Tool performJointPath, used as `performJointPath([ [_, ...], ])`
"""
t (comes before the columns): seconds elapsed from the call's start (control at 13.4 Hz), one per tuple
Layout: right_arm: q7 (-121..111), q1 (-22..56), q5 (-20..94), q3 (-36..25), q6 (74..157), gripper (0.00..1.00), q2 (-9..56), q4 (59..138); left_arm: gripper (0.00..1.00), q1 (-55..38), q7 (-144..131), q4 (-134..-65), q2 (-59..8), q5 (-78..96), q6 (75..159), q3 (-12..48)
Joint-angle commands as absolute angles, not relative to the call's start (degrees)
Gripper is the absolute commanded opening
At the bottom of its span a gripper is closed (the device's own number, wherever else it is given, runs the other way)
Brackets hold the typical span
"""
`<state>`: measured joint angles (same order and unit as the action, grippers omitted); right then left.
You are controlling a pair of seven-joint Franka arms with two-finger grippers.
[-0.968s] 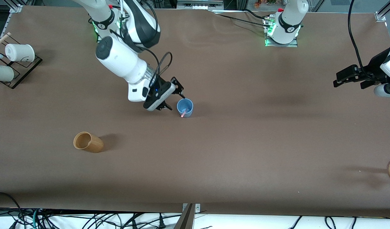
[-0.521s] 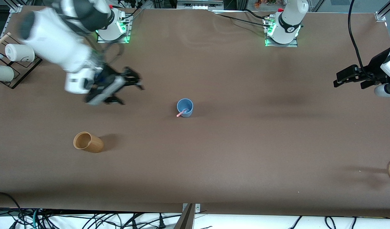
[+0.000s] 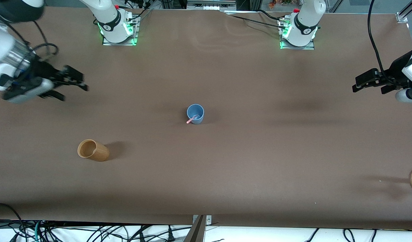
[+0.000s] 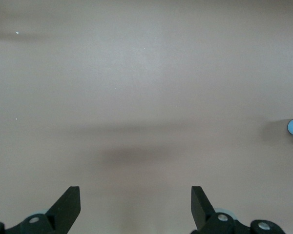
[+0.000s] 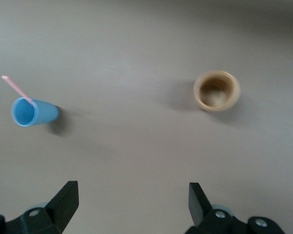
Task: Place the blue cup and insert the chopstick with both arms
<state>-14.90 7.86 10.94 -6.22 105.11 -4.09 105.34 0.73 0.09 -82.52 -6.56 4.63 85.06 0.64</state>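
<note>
Both grippers are hanging empty with jaws spread wide, well apart from the blue cup (image 3: pixel 195 114), which is standing upright near the middle of the table (image 3: pixel 246 161). Resting inside it is the pink chopstick (image 3: pixel 191 119), its long axis tilted so that the upper end is leaning out over the rim toward the front camera and slightly toward the right arm's end of the table. In the right wrist view the same cup (image 5: pixel 33 111) and stick (image 5: pixel 15 88) are showing far out ahead of the fingers (image 5: pixel 64 198), with nothing between them.

Hovering over the right arm's end of the table, the right gripper (image 3: pixel 66 85) is pointing its open fingers toward the table's middle, and the cup is lying off in that direction. Waiting over the other end, the left gripper (image 3: pixel 367 82) is sitting even farther from the cup, so the right arm is the nearer of the two. A tan wooden cup (image 3: pixel 92 150) is standing upright nearer the front camera than the right gripper's spot, untouched.

Judging by the layout, both parts of the task are looking complete, and any further move would be a retreat rather than a reach.
</note>
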Motion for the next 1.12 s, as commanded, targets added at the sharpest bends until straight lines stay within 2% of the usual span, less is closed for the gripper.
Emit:
performJointPath([
  [0.0,-9.07,7.74,3.90,-6.24,98.89,1.00,-4.31,100.82,1.00,0.44,1.14,-83.06,-5.98,3.60,85.25,0.53],
  [0.37,-4.22,6.68,0.35,-6.24,87.29,1.00,-1.41,91.16,1.00,0.35,1.14,-83.06,-5.98,3.60,85.25,0.53],
  [1.04,-4.48,6.42,1.23,-6.24,87.63,1.00,-0.70,90.44,1.00,0.35,1.14,-83.06,-5.98,3.60,85.25,0.53],
])
